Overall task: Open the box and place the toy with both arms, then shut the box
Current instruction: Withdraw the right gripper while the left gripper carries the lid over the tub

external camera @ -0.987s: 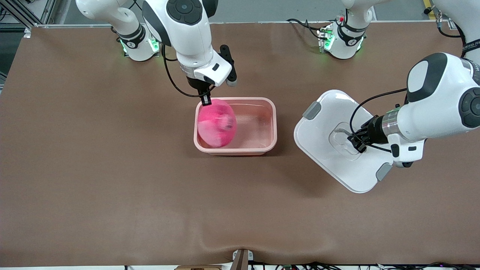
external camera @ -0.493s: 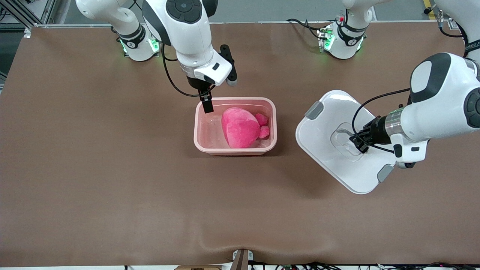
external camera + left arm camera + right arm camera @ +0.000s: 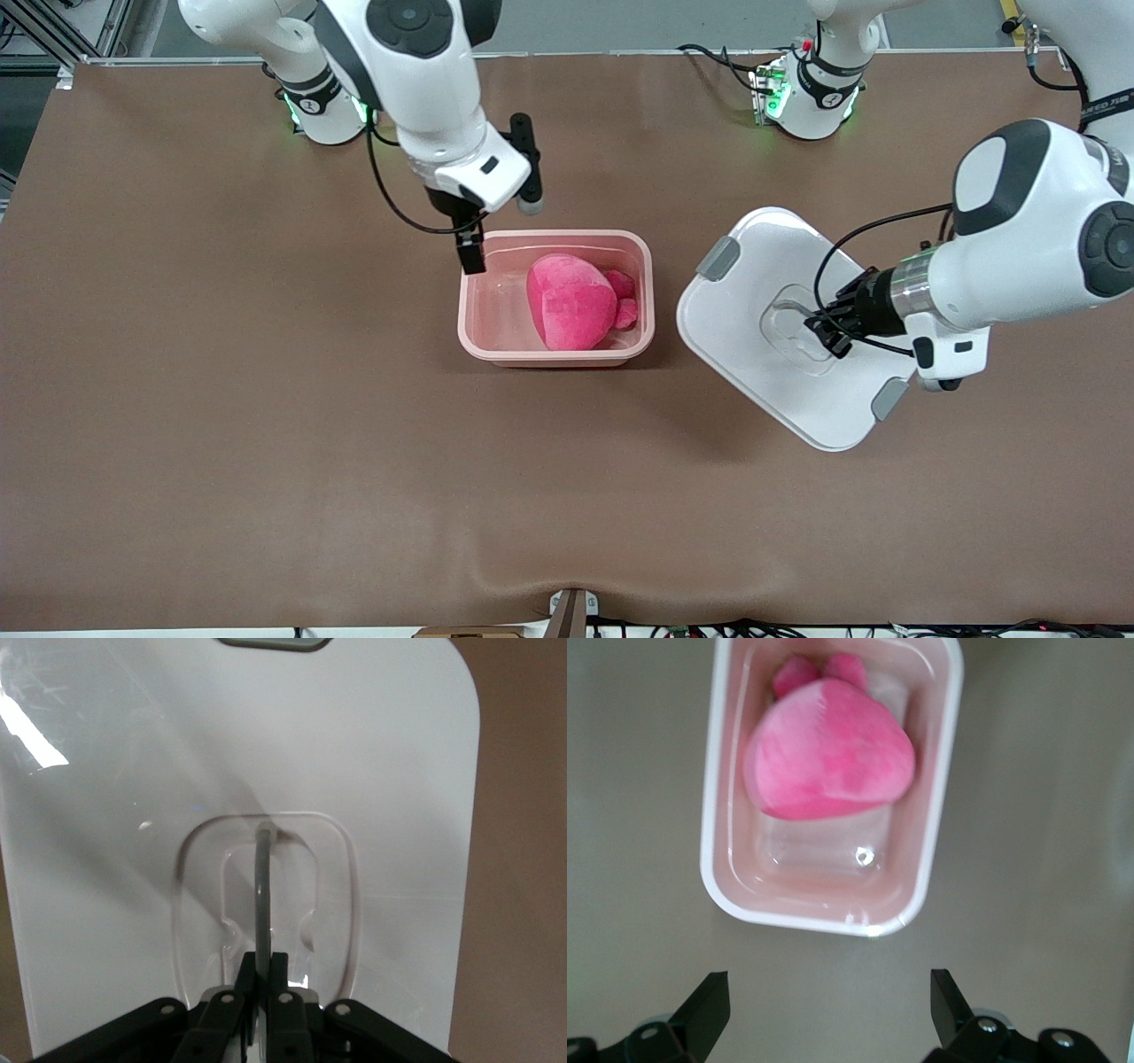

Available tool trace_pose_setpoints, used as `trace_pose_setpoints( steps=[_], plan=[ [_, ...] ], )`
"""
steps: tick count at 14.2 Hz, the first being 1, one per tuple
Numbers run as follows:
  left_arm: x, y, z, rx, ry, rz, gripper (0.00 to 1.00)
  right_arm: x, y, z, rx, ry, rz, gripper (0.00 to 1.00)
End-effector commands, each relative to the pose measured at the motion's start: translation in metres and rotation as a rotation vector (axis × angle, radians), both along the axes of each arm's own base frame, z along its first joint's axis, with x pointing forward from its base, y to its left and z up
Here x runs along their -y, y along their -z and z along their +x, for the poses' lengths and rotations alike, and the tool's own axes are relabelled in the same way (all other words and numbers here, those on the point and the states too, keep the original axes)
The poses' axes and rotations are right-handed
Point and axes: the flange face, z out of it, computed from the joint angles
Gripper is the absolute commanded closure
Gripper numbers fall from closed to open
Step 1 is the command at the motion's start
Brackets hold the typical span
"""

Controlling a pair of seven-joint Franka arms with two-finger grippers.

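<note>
Lid (image 3: 780, 328) held tilted over the table (image 3: 221, 372) beside the box (image 3: 496, 350), left gripper (image 3: 822, 335) clamped on its handle (image 3: 263, 895). Toy (image 3: 571, 301) lying in the open box, eyes hidden. Right gripper (image 3: 828, 1010) spread wide, empty, over the box's rim.

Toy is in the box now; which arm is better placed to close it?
Left, probably: its pincer is shut on the lid's handle, beside the box. The right pincer hangs open and empty over the box's rim.
</note>
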Motion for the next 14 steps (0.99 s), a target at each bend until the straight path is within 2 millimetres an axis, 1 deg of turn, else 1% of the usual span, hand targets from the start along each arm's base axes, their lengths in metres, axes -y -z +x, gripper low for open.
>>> trace_pose_setpoints(
  steps=[1,3,4,5,6,7,8,9,11,14],
  plan=[
    [0.038,-0.012,-0.009,0.029,-0.077,-0.005,1.00,0.035,-0.021,0.014,0.015,0.131,0.022,0.00],
    [0.068,-0.013,-0.016,0.033,-0.136,-0.003,1.00,0.064,-0.026,0.034,0.026,0.296,0.036,0.00],
    [0.085,-0.012,-0.021,0.030,-0.162,0.004,1.00,0.077,-0.027,0.041,0.025,0.339,0.035,0.00],
    [0.102,-0.011,-0.026,0.038,-0.187,0.003,1.00,0.096,-0.031,0.049,0.024,0.379,0.037,0.00],
    [0.124,-0.010,-0.033,0.039,-0.214,0.003,1.00,0.115,-0.033,0.055,0.015,0.426,0.032,0.00],
    [0.138,-0.004,-0.037,0.044,-0.249,0.023,1.00,0.135,-0.037,0.060,0.011,0.509,0.033,0.00],
    [0.159,-0.001,-0.044,0.063,-0.277,0.037,1.00,0.156,-0.035,0.067,-0.004,0.606,0.023,0.00],
    [0.182,0.005,-0.051,0.076,-0.312,0.047,1.00,0.173,-0.034,0.073,-0.010,0.693,0.022,0.00],
    [0.220,0.017,-0.066,0.106,-0.373,0.067,1.00,0.192,-0.030,0.077,-0.031,0.846,0.012,0.00],
    [0.259,0.027,-0.086,0.134,-0.451,0.078,1.00,0.237,-0.024,0.088,-0.063,0.971,-0.004,0.00]
  ],
)
